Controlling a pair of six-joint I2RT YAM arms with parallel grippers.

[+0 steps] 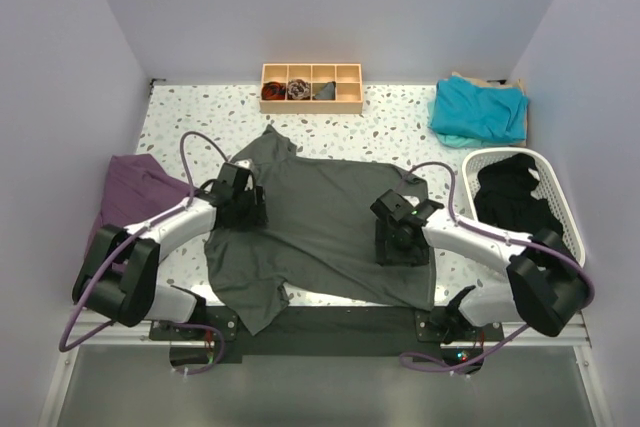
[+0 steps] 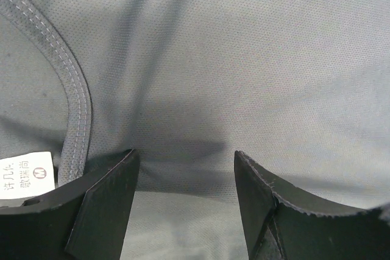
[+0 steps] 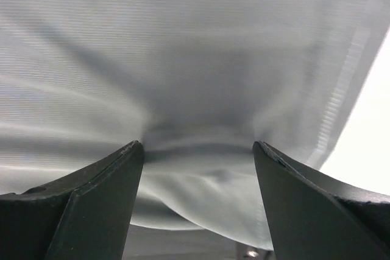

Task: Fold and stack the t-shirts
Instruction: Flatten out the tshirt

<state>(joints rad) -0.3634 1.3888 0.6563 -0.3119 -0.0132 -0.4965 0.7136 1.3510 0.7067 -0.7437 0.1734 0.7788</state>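
Left gripper (image 2: 186, 158): I read its jaws as spread, tips resting on grey cloth just beside a stitched collar seam (image 2: 72, 89) and a white size tag (image 2: 27, 175).
Right gripper (image 3: 198, 147): jaws spread as well; a small pucker of cloth sits between the tips and I see no pinch on it.
Grey t-shirt (image 1: 320, 217): lies wrinkled and mostly flat across the middle of the table (image 1: 180, 117), the left gripper at its left side, the right gripper on its right part.
Teal t-shirt (image 1: 478, 109): bundled at the far right corner, well apart from the grey one.
Basket (image 1: 480, 157): white, at the right edge, with black cloth (image 1: 515, 197) inside.
Purple cloth (image 1: 140, 192): at the left edge, beside the left arm.
Wooden tray (image 1: 311, 105): at the far edge, small items in three compartments.
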